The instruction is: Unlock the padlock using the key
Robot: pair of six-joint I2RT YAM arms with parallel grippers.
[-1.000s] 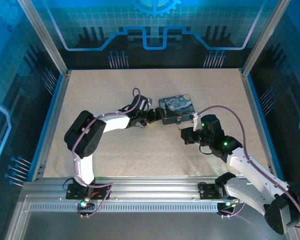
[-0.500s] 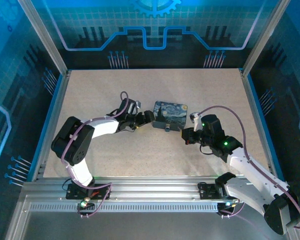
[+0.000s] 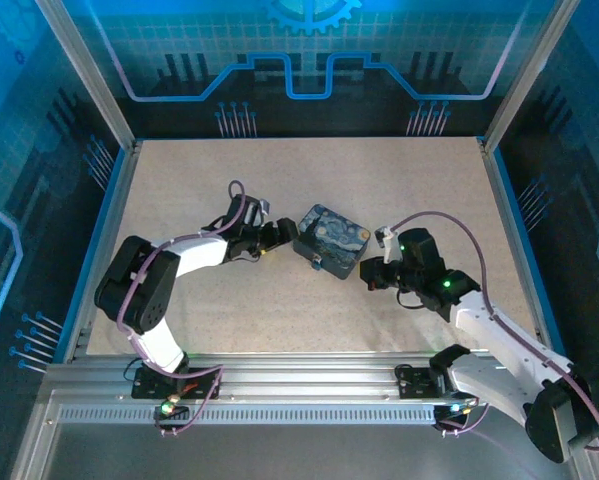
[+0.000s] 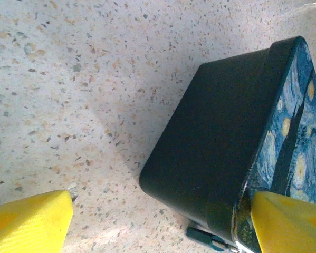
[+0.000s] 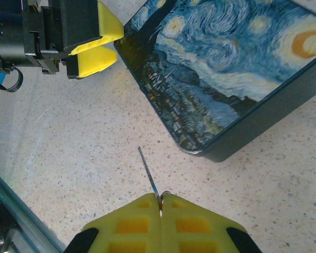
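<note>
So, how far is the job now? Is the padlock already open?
Done: the key is gripped, with the right jaws shut on it. In hand: the key points toward the box without touching it, and the left jaws stand open at the box's corner. Left: bring the key to the padlock at the box's edge, insert it and turn. The key is not in the padlock yet.

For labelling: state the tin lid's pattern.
Lid: blue starry-night print, yellow stars; right wrist view best.

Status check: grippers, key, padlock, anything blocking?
Left gripper open by the tin box. Right gripper shut on the key, short of the box. Padlock at the box's side, key not in. Path to box clear.
</note>
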